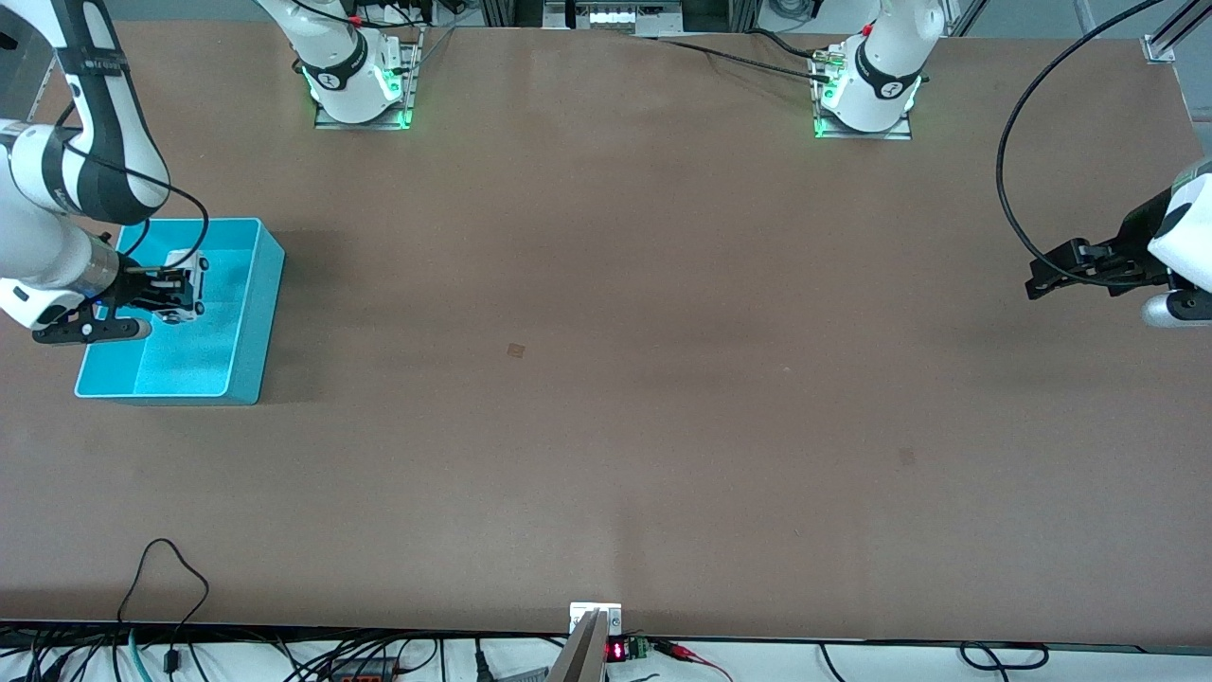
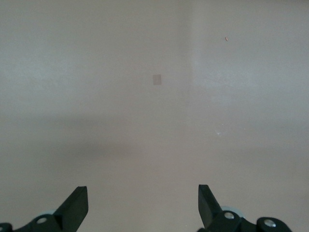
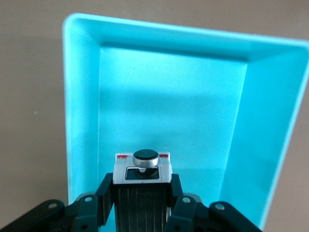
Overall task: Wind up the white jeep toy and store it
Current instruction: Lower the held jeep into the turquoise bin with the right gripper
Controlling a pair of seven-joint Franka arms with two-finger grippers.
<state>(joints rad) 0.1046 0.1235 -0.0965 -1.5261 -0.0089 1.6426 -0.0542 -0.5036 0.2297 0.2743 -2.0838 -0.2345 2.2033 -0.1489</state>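
The right gripper (image 1: 175, 294) holds the white jeep toy (image 3: 142, 166) clamped in its jaws, directly over the turquoise bin (image 1: 248, 327). From the table's centre, bin and jeep lie at nine o'clock. The left gripper (image 1: 1042, 275) waits at three o'clock, jaws wide.

Right arm bent low at its own end of tabletop, wrist turned down. Right hand (image 1: 180, 292) clamped shut on white jeep toy (image 3: 142, 168), held in air. Left arm parked at its end, waiting. Left hand (image 1: 1037, 281) pointed straight down, 2 fingers (image 2: 76, 207) spread wide, nothing gripped.
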